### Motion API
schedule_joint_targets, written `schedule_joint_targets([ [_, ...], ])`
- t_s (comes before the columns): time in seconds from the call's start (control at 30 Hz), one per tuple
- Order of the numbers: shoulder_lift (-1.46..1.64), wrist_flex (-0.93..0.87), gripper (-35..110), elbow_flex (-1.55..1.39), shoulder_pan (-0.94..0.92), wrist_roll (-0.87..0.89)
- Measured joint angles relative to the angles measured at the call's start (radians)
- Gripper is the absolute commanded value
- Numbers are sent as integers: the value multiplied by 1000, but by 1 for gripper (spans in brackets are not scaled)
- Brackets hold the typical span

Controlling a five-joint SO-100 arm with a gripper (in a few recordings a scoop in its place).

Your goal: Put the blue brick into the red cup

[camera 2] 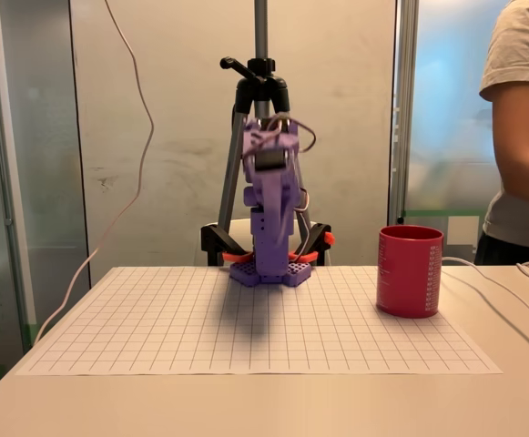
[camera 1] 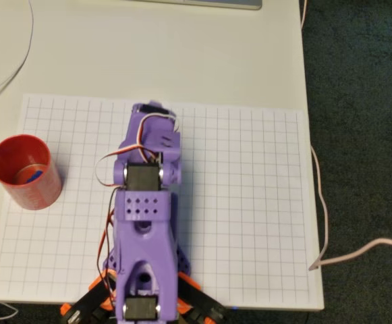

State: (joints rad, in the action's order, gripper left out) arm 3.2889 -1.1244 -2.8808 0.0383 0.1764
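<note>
The red cup [camera 1: 25, 173] stands upright at the left edge of the grid sheet; in the fixed view the red cup [camera 2: 410, 270] is on the right. A small blue patch, the blue brick [camera 1: 35, 175], lies on the cup's floor. The purple arm reaches forward over the sheet from its base at the sheet's edge, well away from the cup. Its gripper [camera 1: 152, 112] sits at the raised end of the arm, and the gripper [camera 2: 269, 137] hangs high above the sheet. The fingers are tucked under the wrist, so their gap is hidden. Nothing shows in them.
The white grid sheet [camera 1: 249, 202] covers the table, whose right edge [camera 1: 310, 169] drops to dark carpet. Thin cables [camera 1: 324, 223] trail along both sides. A tripod [camera 2: 261, 82] stands behind the arm, and a person [camera 2: 523, 137] stands at the right of the fixed view.
</note>
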Motion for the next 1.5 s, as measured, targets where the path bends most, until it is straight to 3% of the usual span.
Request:
schedule_joint_targets([
  [0.23, -6, 5, 0, -166, 0, -23],
  [1.5, 15, 12, 0, -169, -6, -8],
])
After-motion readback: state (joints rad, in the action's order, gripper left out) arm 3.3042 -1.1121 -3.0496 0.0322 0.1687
